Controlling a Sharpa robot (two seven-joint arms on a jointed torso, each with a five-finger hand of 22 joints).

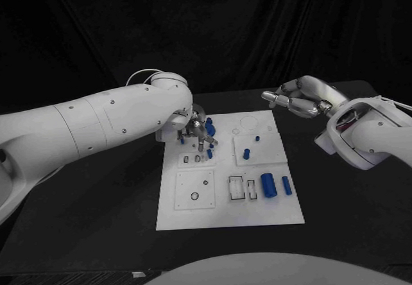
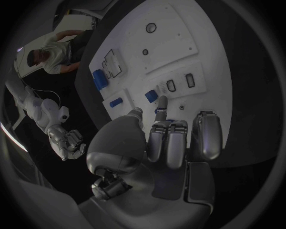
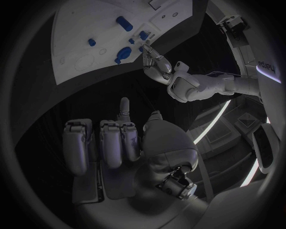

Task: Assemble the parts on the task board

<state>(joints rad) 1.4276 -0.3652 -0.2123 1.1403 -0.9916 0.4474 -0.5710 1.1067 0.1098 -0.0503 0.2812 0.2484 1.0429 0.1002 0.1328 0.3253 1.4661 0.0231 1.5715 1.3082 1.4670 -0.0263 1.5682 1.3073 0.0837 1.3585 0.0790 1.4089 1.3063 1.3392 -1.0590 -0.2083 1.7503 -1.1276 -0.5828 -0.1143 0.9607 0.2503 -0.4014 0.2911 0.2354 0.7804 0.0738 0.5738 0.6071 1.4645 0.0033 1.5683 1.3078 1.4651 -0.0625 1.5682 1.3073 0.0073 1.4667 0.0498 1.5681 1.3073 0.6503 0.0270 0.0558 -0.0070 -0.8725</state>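
A black worktop [image 1: 98, 212] carries everything, its dark matte surface reaching out to all sides. Behind its far edge hangs a black curtain [image 1: 256, 30] in loose vertical folds, closing off the whole background.

board: white task board [image 1: 229, 199], frame centre
left hand: [image 1: 192, 127] over board's upper left, among blue parts [image 1: 268, 185]
right hand: [image 1: 299, 97] upper right, off board, fingers curled, empty

left hand [image 1: 188, 127] hides task board [image 1: 230, 205] corner
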